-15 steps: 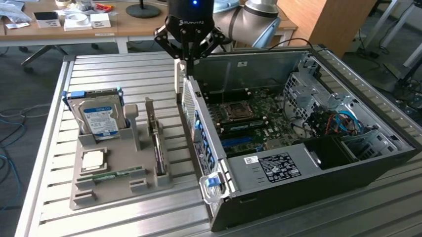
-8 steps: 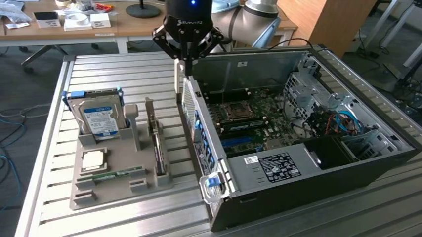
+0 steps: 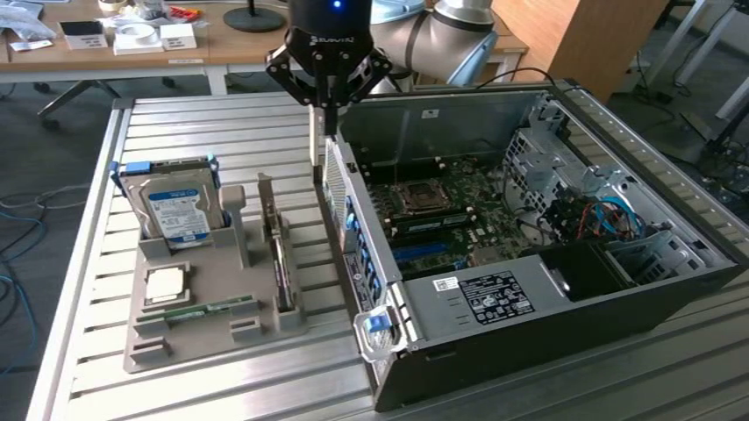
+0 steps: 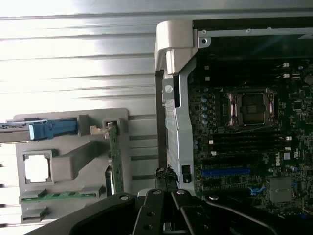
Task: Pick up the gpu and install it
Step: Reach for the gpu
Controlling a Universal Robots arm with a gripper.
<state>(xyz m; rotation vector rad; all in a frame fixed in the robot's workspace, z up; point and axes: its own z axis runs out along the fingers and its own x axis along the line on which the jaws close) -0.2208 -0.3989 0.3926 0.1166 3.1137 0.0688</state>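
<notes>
The fingers (image 3: 329,103) are seen pressed together, and nothing can be made out between them. The gripper (image 3: 329,114) is found in the upper middle of the exterior view, pointed straight down just above the rear wall of the open computer case (image 3: 655,228). In the wrist view the gripper (image 4: 166,175) is seen over that same wall, with the motherboard (image 4: 244,147) on one side and the grey holder tray (image 4: 73,166) on the other.

The gpu (image 3: 279,259) is not held. It is stood on edge in a slot of the holder tray (image 3: 175,346), in the lower left-centre of the exterior view, just beside the case and apart from the gripper. Only its thin edge is presented, so it is seen as a narrow dark strip with a lighter upright end piece. In the wrist view the gpu (image 4: 116,159) is shown as a slim green board edge.

Further to the exterior view's left, a hard drive (image 3: 178,210) with a blue-white label is stood in the tray, with a processor (image 3: 167,282) and a memory stick (image 3: 209,309) laid in front of it. Everything is set on a slatted metal table (image 3: 199,123).
</notes>
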